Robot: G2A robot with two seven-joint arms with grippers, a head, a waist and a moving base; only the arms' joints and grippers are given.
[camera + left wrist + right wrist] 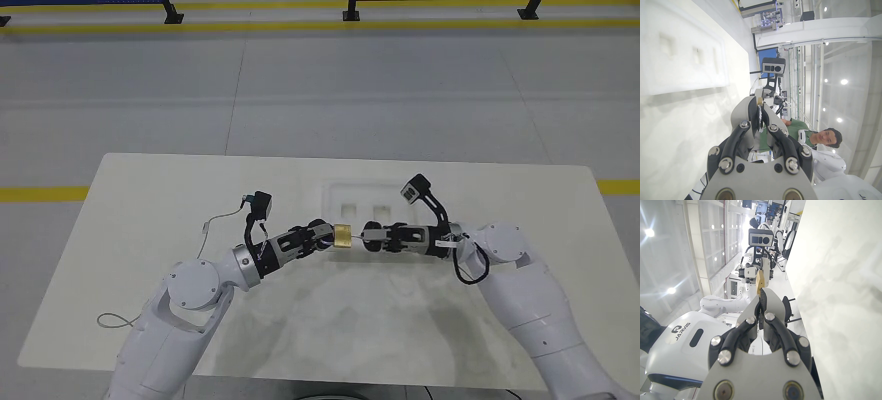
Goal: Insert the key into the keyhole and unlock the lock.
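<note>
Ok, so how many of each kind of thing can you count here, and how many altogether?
Brass lock: 1
Key: 1
White foam tray: 1
End effectors: 2 (left end effector, right end effector)
Total: 5

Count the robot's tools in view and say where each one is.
2. The left tool is shut on the lock above the middle of the table. The right tool meets it from the opposite side, shut on the key. None seems hidden.
</note>
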